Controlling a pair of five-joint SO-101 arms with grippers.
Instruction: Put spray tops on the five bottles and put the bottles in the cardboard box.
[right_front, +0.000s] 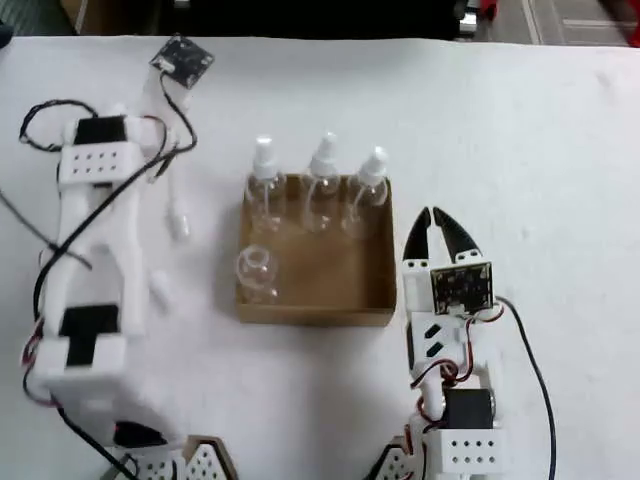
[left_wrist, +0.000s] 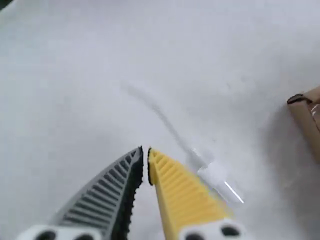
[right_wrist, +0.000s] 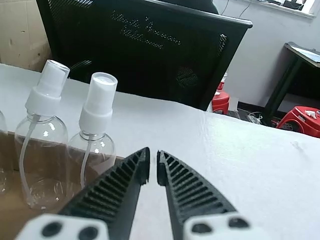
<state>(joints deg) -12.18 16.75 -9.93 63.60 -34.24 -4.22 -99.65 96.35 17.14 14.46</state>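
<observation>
Cardboard box (right_front: 315, 316): three capped bottles (right_front: 322, 190), one uncapped bottle (right_front: 255, 272) | spray top (right_front: 179, 218) outside

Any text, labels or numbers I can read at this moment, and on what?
Pale lettering on the black chair back: too blurred to read.
On the bottles and the cardboard box: no print to be seen.
Nothing here can be quoted.

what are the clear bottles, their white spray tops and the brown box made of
Round clear bottles: glossy transparent plastic, maybe glass; you can see straight through them. White spray tops: opaque, smooth plastic by their look. Shallow brown box: plain matte cardboard, by its dull tan walls.
</observation>
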